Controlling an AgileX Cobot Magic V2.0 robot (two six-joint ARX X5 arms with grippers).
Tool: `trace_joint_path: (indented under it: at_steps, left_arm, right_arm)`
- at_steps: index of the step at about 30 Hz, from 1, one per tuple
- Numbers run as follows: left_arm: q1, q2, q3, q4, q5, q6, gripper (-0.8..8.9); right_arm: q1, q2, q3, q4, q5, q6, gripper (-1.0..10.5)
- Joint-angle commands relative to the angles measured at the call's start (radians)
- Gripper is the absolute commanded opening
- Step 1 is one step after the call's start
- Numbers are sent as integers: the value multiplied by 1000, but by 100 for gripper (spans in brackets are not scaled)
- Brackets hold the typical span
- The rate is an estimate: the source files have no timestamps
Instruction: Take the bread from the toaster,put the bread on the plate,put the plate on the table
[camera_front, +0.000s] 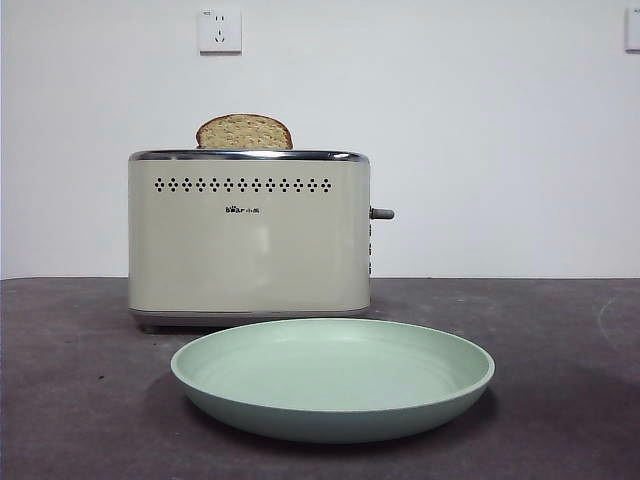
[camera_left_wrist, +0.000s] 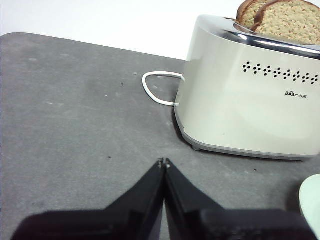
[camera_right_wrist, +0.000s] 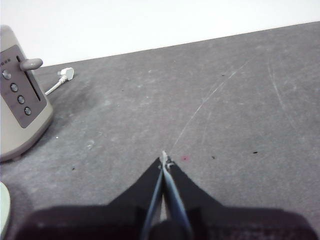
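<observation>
mint-green and empty, the plate (camera_front: 332, 378) sits nearest you in the front view, flat on the table (camera_front: 70, 400), just in front of the toaster (camera_front: 248, 235) and shifted a little toward its lever side. behind it you have the cream toaster standing upright, its grey lever (camera_front: 382, 213) sticking out of one side. the bread (camera_front: 244, 132) is in the toaster's slot, only its arched top showing above the chrome rim. in the left wrist view you can see two slices side by side in the slots: the wider, lighter bread at the near slot, and a darker slice (camera_left_wrist: 246, 11) behind it. a white cord (camera_left_wrist: 156, 90) loops on the table behind the toaster, and its plug (camera_right_wrist: 66, 74) lies on the table past the lever end. on the wall behind you can see a white socket (camera_front: 220, 30).

your left gripper (camera_left_wrist: 164, 162) hovers over bare table off the toaster's corner, jaws pressed together, holding nothing. your right gripper (camera_right_wrist: 165, 159) hangs over open table on the lever side, well apart from the toaster, its jaws also closed tip to tip and empty.
</observation>
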Motion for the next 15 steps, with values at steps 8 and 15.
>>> trace_joint_path:
  at_steps: [8, 15]
  left_arm:
    - [2, -1, -6, 60, 103, -128, -4]
    - [2, 9, 116, 50, 181, -233, -6]
  right_arm:
    - [2, 0, -8, 23, -8, 357, 1]
    - [2, 21, 104, 134, -155, 493, -11]
